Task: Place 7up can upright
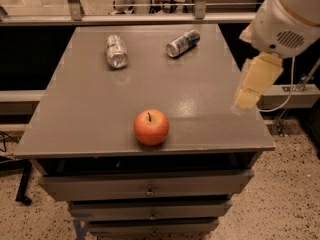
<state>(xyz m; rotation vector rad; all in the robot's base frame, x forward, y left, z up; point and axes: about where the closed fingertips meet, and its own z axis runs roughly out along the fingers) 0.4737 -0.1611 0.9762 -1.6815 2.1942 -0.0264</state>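
Note:
The 7up can is silvery-white with green markings. It lies on its side at the back left of the grey table top, its silver top facing the front. My gripper hangs from the white arm at the right, over the table's right edge. It is well to the right of the can and in front of it, and nothing shows in it.
A darker blue-and-silver can lies on its side at the back centre-right. A red apple stands near the front edge. Drawers sit under the top. A rail runs behind the table.

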